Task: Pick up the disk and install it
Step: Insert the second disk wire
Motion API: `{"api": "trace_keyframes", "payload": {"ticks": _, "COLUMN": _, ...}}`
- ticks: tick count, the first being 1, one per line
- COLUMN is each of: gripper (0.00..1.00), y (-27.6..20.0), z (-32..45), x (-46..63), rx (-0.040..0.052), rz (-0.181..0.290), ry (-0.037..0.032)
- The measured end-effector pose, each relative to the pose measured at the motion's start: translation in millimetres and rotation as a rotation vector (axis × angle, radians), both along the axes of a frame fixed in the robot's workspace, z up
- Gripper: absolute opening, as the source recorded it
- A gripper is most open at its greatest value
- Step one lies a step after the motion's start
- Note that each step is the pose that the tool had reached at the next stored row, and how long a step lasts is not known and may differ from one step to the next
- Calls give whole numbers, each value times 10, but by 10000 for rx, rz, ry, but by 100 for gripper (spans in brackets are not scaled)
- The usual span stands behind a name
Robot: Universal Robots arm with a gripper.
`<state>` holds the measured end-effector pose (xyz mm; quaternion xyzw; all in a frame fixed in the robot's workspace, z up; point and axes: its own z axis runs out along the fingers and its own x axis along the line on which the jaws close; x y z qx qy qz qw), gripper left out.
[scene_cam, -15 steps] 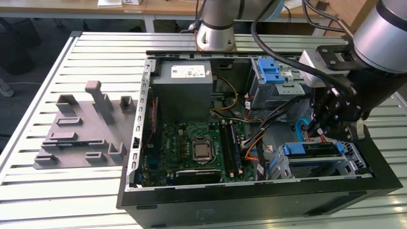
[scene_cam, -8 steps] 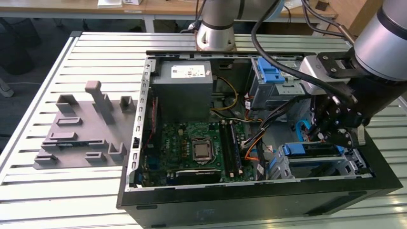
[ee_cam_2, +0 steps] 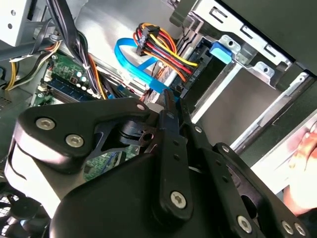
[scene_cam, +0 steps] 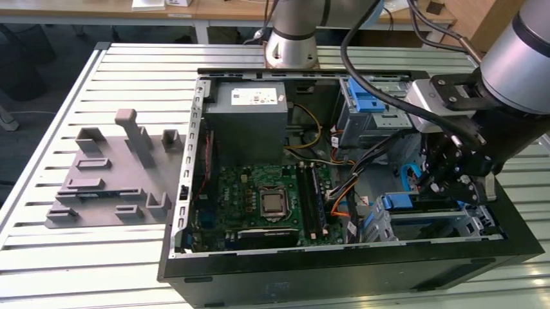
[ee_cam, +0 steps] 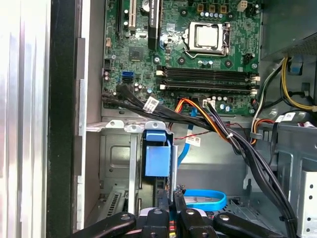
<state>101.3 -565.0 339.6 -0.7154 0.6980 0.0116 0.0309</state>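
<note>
Low on the exterior view's right, the arm's black gripper [scene_cam: 434, 188] reaches down into an open desktop computer case [scene_cam: 344, 273] lying on a slatted metal table [scene_cam: 51, 257]. In both wrist views we see the fingers [ee_cam: 162, 201] drawn together at their tips, with at most a sliver of gap, and we can make out nothing held between them.

The disk [ee_cam: 157, 157] stands on edge in the lower drive cage [ee_cam: 115, 148], just ahead of the fingertips. We see it mainly by its blue plastic carrier, which in the exterior view sits just beside the gripper toward the exterior view's left [scene_cam: 400, 201]. Its silver face and label are hidden from us, and we cannot tell whether the fingertips touch the carrier or whether it is fully seated.

A flat blue data cable [ee_cam: 204, 199] loops beside the gripper, and in the second wrist view it curls past a bundle of red, yellow and orange power wires [ee_cam_2: 161, 49].

Beyond the cage lies the green motherboard [ee_cam: 218, 64] with its processor in its socket [ee_cam: 208, 37]. In the exterior view the grey power supply box [scene_cam: 245, 109] fills the case's upper left. A second drive cage with a blue latch [scene_cam: 369, 103] stands at the upper right, well apart from the gripper. A grey moulded fixture plate [scene_cam: 112, 177] rests on the table on the exterior view's left.
</note>
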Motion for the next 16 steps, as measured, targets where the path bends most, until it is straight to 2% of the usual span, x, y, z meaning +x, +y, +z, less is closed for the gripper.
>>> {"api": "trace_keyframes", "payload": {"ticks": 4, "gripper": 16, "y": -25, "z": -9, "x": 0, "rx": 0, "rz": 0, "ry": -3}}
{"api": "trace_keyframes", "payload": {"ticks": 16, "gripper": 16, "y": -27, "z": -39, "x": 7, "rx": -2, "rz": 0, "ry": -3}}
